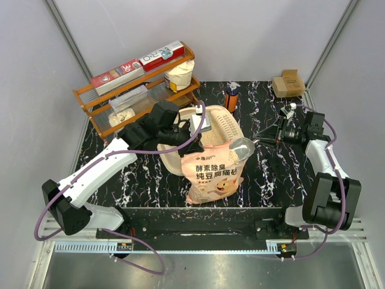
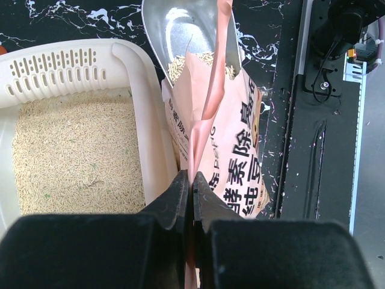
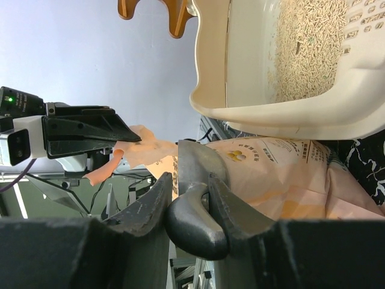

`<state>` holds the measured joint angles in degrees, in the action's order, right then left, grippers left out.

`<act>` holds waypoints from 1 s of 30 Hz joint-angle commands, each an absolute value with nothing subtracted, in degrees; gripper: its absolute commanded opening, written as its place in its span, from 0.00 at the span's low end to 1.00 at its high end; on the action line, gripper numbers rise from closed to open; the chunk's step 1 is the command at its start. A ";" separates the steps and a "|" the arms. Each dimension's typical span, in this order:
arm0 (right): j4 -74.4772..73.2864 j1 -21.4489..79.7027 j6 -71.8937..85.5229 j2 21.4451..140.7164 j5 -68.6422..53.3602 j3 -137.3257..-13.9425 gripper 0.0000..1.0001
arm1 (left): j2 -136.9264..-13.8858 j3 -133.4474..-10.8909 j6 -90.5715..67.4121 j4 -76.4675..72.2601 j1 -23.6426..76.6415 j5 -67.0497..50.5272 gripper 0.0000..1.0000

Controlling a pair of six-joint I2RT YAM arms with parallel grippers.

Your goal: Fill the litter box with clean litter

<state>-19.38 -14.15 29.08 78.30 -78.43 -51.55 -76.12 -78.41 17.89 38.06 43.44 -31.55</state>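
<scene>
The cream litter box (image 1: pixel 224 122) sits mid-table with tan clean litter (image 2: pixel 78 156) spread over its floor; its slotted end (image 2: pixel 60 66) faces away in the left wrist view. The peach bag (image 1: pixel 212 174) with dark characters stands against its near wall. My left gripper (image 2: pixel 192 178) is shut on the bag's top edge (image 2: pixel 207 102), holding it up. My right gripper (image 3: pixel 191 180) is shut on the dark handle (image 3: pixel 195 217) of a metal scoop (image 2: pixel 186 36). The scoop's bowl lies at the bag's mouth with some granules in it.
An orange wooden rack (image 1: pixel 138 84) with boxes and white sacks stands at the back left. An orange bottle (image 1: pixel 231 96) and a cardboard box (image 1: pixel 287 83) are at the back. Black mounting rails (image 1: pixel 198 220) run along the near edge.
</scene>
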 commanded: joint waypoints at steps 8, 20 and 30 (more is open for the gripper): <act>-21.44 -17.14 25.49 84.02 -85.25 -53.79 0.00 | -73.56 -81.47 19.16 34.98 42.98 -30.41 0.00; -22.76 -19.16 26.28 84.29 -88.33 -57.03 0.00 | -73.04 -81.30 19.69 35.60 42.80 -29.80 0.00; -22.76 -19.69 27.95 86.13 -89.03 -60.64 0.00 | -72.42 -80.51 19.86 35.95 42.36 -29.36 0.00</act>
<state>-22.39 -19.33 26.11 85.32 -83.22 -57.08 -75.35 -78.41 19.11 39.33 42.96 -30.17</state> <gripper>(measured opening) 0.331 0.046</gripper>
